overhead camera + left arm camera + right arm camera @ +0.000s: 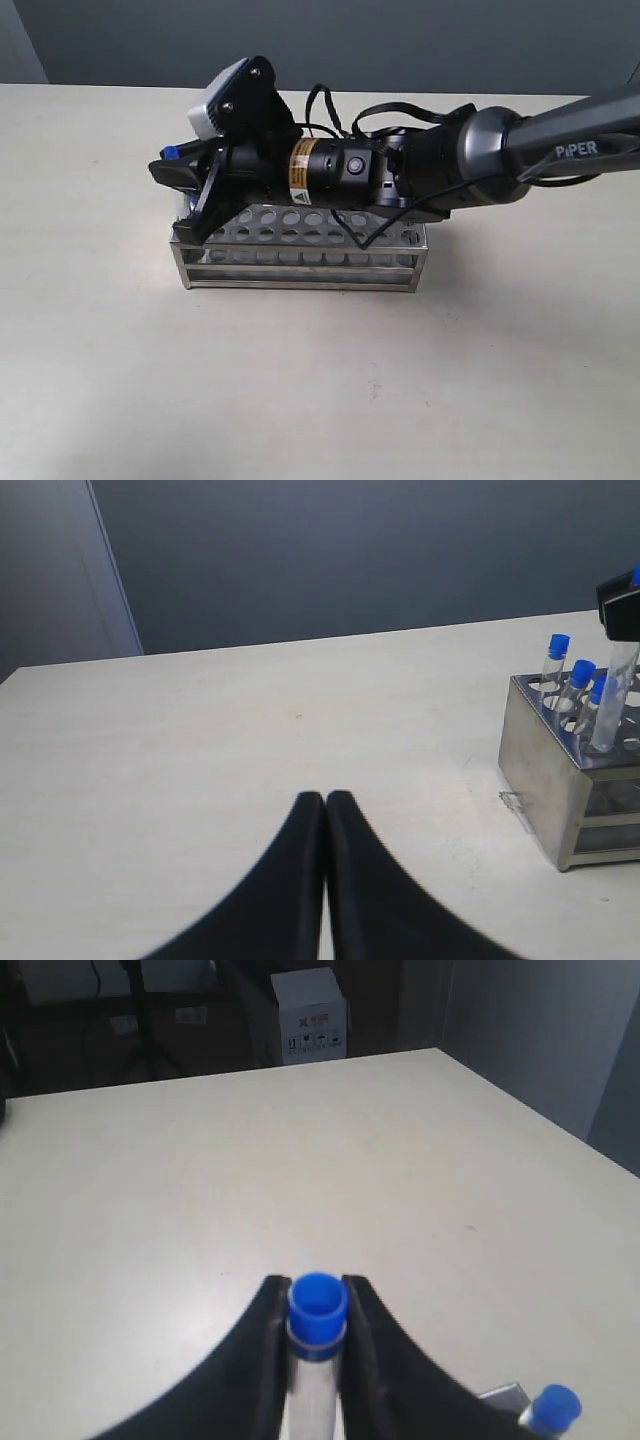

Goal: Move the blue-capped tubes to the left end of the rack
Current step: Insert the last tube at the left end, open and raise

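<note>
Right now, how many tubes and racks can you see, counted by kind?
Blue-capped tubes: 4 (three standing in the rack, one gripped between the right fingers)
Rack: 1
Total: 5

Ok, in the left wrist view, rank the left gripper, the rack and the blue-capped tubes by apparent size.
1. left gripper: largest, but it sits right at the camera.
2. rack: partly cut off by the frame.
3. blue-capped tubes: smallest; alike among themselves.
</note>
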